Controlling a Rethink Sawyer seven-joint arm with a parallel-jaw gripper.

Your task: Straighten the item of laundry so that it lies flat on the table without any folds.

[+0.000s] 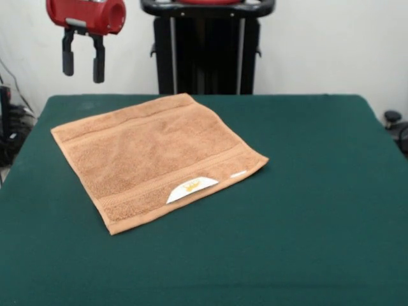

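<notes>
claw point(83, 62) hangs up in the air at top left of the front view, red housing above, two dark fingers point(67, 58) pointing straight down. fingers stand apart with a clear gap of white wall showing between them, so it's open, about as wide as the housing lets them sit. nothing between them, holding nothing. tips well above the table point(319, 210) and not touching anything. one finger reads a bit lower than the other in this view.

below and to the right of the claw lies the towel point(153, 153), orange-tan terry, roughly square, sitting on the left half of the table and turned so its corners point off-axis, like a diamond skewed a little. one corner reaches toward the far edge of the table near the middle, one points left near the table's left edge, one points at the camera, one points right at about table centre. it looks spread out in a single layer, flat, no obvious fold or bunched part. woven border bands run along the far-left side and along the near-right side. white label point(191, 188) lies on the near-right band, flipped up onto the towel, with a small orange mark on it; a second small white tag point(238, 173) shows just beside it further along the same edge.

table is dark green, felt-like, much bigger than the towel, right half bare. behind the far edge stands the black pedestal point(207, 51) against a white wall. some dark cables at the left edge, a small dark knob-like thing point(392, 117) at the right edge.
</notes>
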